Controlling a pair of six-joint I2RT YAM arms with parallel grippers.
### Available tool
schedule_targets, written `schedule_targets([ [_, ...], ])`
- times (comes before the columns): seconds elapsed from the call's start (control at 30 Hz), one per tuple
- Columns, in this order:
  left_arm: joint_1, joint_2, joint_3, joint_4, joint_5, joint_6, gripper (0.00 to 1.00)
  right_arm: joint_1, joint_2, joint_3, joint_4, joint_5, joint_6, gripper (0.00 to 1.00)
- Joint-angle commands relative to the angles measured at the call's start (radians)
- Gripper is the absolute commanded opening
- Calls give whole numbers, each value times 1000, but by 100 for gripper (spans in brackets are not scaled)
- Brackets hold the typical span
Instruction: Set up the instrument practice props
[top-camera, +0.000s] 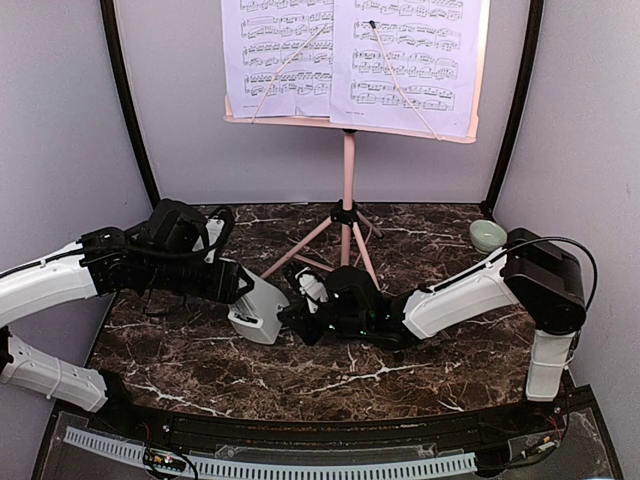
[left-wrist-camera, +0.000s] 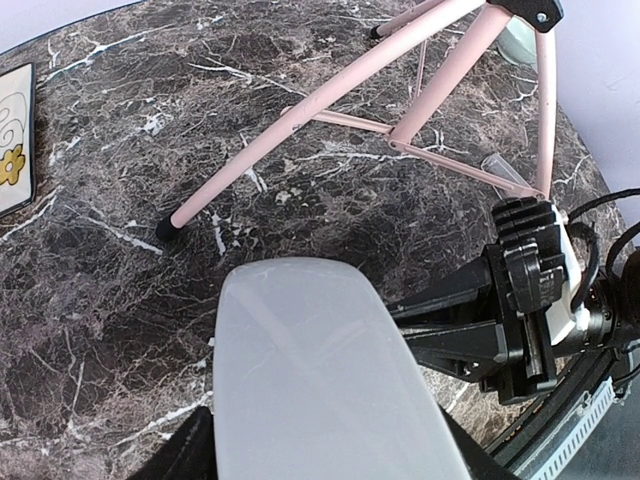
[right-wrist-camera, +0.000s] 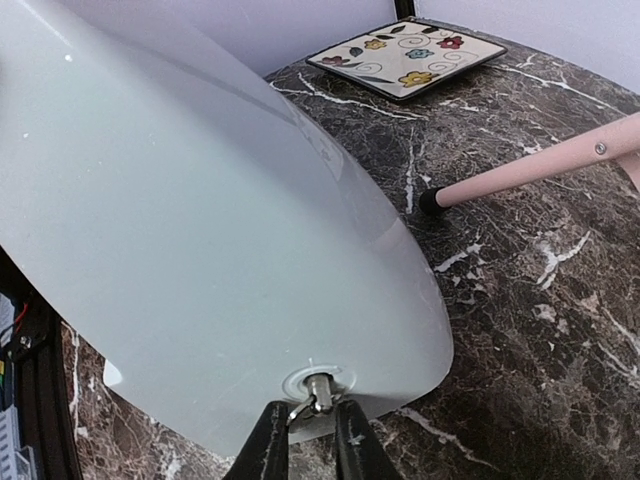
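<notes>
worktop (top-camera: 420, 365): dark marble with white veins; carries everything below.
music stand (top-camera: 349, 170): pink, upright, tripod feet by the middle of the far edge; one rubber-tipped leg reaches toward the centre.
sheet-music pages (top-camera: 400, 60): pale sheets spread side by side on the stand's plate, held by thin wire arms.
floral tile (right-wrist-camera: 405, 55): flat near the far left corner.
metronome (top-camera: 260, 312): light-grey pyramid, tilted, just left of the worktop's centre, between both arms; cannot tell if it touches the surface.
left end effector (top-camera: 245, 292): grasping the metronome, a finger on each side.
right end effector (right-wrist-camera: 310, 432): partly open, tips astride the metal stud.
bowl (top-camera: 487, 235): pale green, far right corner.
metal stud (right-wrist-camera: 318, 388): small pin on the metronome's side.
</notes>
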Motion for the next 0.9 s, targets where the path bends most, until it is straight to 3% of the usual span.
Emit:
schedule_targets([
  [0.0, -6, -40, 7, 99, 54, -3, 15, -6, -5, 31, 8, 29, -5, 21],
  [0.4, -5, -12, 15, 95, 60, -6, 14, -6, -25, 26, 2, 44, -28, 17],
  [0.63, -5, -2, 17, 98, 61, 0, 12, -6, -57, 17, -22, 111, -39, 6],
  [0.87, -5, -1, 10, 128, 86, 3, 12, -6, -54, 3, 8, 54, -48, 12],
])
